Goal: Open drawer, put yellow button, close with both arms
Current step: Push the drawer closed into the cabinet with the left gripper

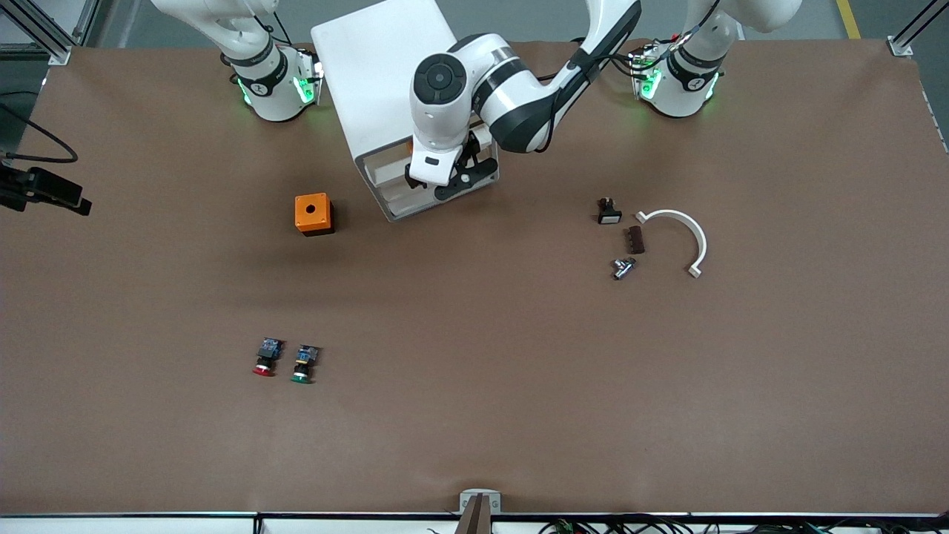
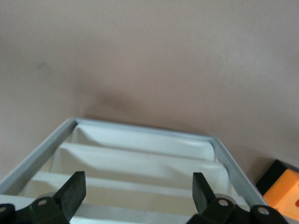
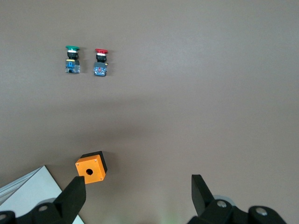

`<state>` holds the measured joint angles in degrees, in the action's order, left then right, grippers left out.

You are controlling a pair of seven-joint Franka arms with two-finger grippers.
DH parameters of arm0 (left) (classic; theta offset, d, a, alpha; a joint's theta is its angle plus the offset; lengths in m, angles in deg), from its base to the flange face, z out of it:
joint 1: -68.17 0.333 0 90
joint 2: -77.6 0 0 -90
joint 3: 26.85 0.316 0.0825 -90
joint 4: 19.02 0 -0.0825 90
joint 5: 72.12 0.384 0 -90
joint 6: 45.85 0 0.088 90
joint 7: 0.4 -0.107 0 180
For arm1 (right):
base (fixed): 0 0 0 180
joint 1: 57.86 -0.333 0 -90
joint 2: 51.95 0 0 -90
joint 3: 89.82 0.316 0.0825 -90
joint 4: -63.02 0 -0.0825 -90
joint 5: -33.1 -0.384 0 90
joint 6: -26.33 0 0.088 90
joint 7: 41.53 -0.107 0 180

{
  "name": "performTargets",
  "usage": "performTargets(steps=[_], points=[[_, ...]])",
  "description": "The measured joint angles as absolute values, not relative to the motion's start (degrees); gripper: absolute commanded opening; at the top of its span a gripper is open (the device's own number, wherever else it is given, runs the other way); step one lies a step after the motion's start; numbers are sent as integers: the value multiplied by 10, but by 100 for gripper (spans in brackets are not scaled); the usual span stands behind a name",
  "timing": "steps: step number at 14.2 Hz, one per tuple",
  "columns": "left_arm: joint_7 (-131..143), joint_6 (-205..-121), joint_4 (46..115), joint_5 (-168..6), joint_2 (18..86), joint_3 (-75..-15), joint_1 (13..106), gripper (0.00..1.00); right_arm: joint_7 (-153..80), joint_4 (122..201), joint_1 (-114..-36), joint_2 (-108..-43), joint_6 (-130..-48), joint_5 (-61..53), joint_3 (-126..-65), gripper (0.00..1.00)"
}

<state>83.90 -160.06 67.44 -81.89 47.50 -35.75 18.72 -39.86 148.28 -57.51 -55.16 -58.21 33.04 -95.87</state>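
— Nearest the camera, what lay there?
— Red button (image 1: 263, 366) beside green button (image 1: 302, 373); orange box (image 1: 313, 214) farther back.
— Grippers?
— Left gripper (image 1: 451, 178) hung at the cabinet (image 1: 378, 74) front, fingers (image 2: 71, 191) spread wide, empty. Right gripper (image 3: 135, 196) waited above the table (image 1: 474, 371), open, empty.
— Yellow button, drawer?
— Button unseen; couldn't tell which tray (image 2: 140, 161) was topmost.

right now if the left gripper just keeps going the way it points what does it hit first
Most likely the white cabinet's drawer fronts: the left gripper is open and aimed at them. Depth is unclear, so which drawer comes first is uncertain.
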Motion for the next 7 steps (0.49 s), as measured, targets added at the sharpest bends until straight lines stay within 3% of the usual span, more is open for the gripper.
performTargets(steps=[7], points=[[839, -1603, 682, -910, 465, -356, 188, 100, -384, 1500, -575, -517, -582, 330, -956, 100]])
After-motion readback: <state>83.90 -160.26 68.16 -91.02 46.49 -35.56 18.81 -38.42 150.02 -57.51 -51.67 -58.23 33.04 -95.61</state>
